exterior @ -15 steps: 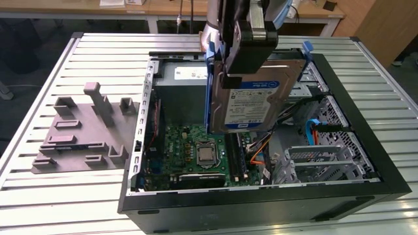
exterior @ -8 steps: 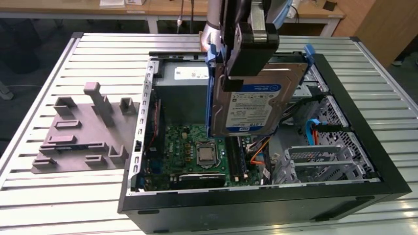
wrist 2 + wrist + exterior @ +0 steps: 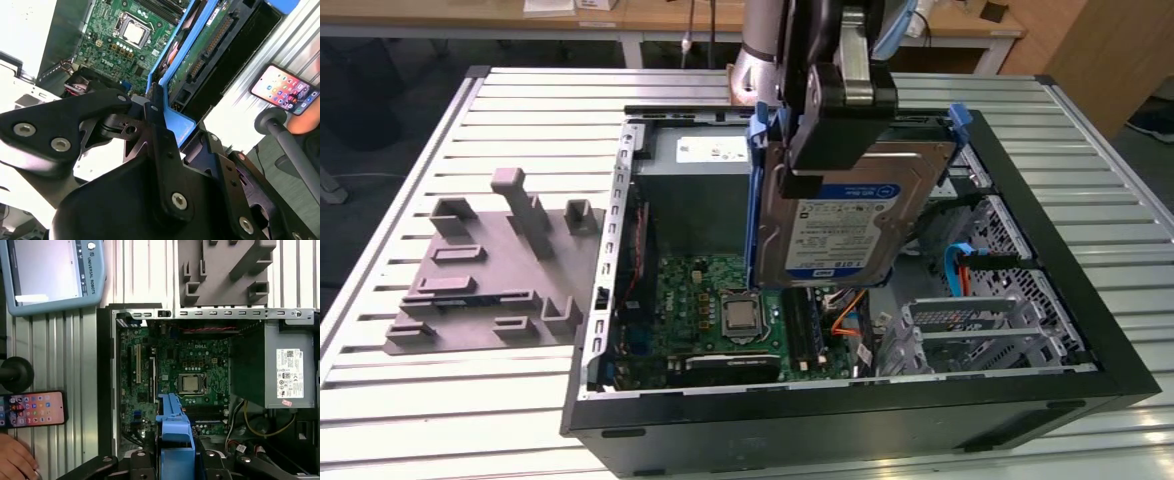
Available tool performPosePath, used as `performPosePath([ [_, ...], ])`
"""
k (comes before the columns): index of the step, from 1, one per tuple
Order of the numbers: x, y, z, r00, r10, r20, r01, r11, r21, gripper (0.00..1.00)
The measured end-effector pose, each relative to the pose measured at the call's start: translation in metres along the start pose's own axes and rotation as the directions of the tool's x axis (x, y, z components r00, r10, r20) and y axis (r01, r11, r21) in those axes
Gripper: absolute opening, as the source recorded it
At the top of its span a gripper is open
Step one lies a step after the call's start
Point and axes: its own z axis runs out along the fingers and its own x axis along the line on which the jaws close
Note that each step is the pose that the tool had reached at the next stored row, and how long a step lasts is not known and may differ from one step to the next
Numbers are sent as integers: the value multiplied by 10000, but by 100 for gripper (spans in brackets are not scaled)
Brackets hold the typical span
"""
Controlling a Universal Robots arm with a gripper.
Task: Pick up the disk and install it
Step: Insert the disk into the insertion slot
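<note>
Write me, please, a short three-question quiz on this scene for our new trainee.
1. True or false: the gripper is shut on the hard drive.
2. Over the open computer case, the hard drive hangs: A upright on edge; B flat, label up; C flat, label down.
3. Fill in: the plastic bracket framing the hard drive is ___ in colour.
Key: 1 true; 2 A; 3 blue.
</note>
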Motion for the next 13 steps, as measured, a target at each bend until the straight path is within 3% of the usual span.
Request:
performPosePath([
  [4,29,-22,8,10000,39,1,-39,10000,1,36],
  [13,47,-163,23,10000,88,-1,-88,10000,0,36],
])
